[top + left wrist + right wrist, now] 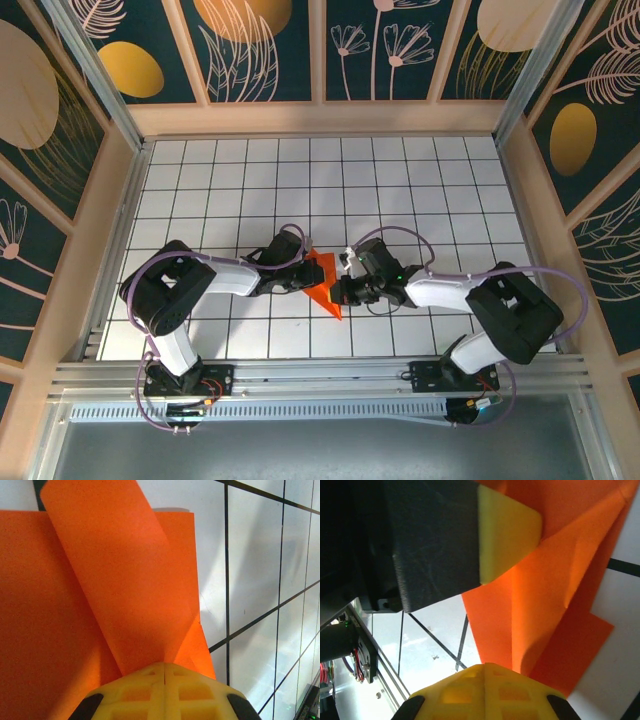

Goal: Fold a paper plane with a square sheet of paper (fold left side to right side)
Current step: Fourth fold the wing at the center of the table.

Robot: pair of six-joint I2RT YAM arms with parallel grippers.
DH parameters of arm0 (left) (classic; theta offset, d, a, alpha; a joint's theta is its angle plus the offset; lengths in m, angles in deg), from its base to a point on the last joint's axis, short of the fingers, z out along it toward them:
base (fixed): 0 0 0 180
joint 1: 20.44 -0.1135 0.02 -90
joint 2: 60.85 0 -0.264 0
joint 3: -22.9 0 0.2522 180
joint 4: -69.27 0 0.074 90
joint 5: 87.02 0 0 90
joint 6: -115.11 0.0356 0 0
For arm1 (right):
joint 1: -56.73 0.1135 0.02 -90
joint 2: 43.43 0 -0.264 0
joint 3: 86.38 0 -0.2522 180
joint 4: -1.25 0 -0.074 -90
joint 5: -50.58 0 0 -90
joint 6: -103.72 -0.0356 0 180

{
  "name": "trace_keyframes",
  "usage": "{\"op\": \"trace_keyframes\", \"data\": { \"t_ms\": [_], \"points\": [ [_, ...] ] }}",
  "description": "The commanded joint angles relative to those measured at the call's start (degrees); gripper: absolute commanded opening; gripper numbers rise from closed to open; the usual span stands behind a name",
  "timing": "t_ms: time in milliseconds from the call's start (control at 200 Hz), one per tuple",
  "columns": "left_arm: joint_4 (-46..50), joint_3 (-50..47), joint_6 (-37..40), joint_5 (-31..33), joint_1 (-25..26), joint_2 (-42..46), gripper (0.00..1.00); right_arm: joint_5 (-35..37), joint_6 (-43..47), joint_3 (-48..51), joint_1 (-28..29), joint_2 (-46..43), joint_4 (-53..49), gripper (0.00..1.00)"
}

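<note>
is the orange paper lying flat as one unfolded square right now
No, in the left wrist view the orange paper has a creased flap raised up over a flat layer beneath it.

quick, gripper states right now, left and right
left gripper: closed, pinching a raised flap of the orange paper
right gripper: closed, holding nothing, just over the orange paper

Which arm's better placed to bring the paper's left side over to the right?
Probably the left: the left pincer is shut on a raised flap on the left side of the orange paper. The right pincer is shut empty over the right side and could anchor it.
</note>
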Motion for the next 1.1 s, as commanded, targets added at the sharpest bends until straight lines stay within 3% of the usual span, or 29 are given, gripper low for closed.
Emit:
{"op": "trace_keyframes", "data": {
  "t_ms": [0, 1096],
  "points": [
    [3.7, 0.3, 0.5, 2.5, 0.1, -1.7, 0.0, 2.1, 0.6, -0.5, -0.2, 0.9, -1.9, 0.0],
    [2.2, 1.8, -0.1, 2.7, 0.0, 2.5, 0.02, 8.0, 0.4, 0.9, 0.7, 6.0, -8.5, 0.0]
  ]
}}
